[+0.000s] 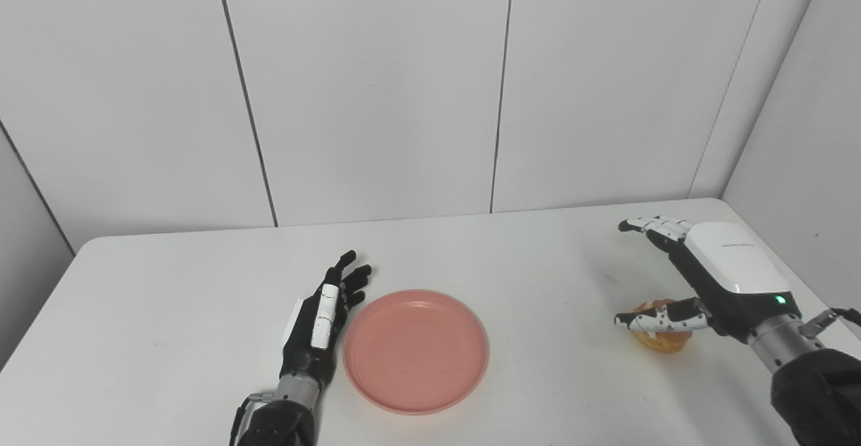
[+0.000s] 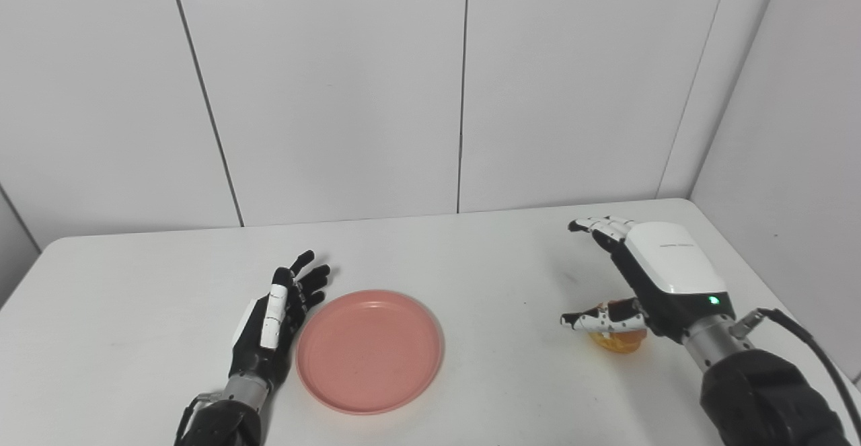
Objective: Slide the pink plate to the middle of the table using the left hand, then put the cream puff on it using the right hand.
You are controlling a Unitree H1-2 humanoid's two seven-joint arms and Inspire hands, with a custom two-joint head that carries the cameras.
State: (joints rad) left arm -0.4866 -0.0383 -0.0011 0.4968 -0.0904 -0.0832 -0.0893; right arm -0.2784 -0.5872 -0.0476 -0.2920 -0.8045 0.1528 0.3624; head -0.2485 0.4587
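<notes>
A pink plate sits near the table's middle, the released left hand just beside its left rim. Well to the right, the open right hand hovers directly over the puff, fingers spread, not grasping

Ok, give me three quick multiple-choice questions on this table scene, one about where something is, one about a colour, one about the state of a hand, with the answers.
1. Where is the cream puff?
A. on the plate
B. on the table under the right hand
C. beside the left hand

2. What colour is the plate?
A. pink
B. blue
C. white

3. What is the left hand doing?
A. gripping the plate
B. holding the puff
C. open beside the plate

Answers:
1 B, the puff sits below the right hand, far from the plate.
2 A, its whole surface is pink.
3 C, its fingers are spread along the plate's left rim, holding nothing.
</notes>
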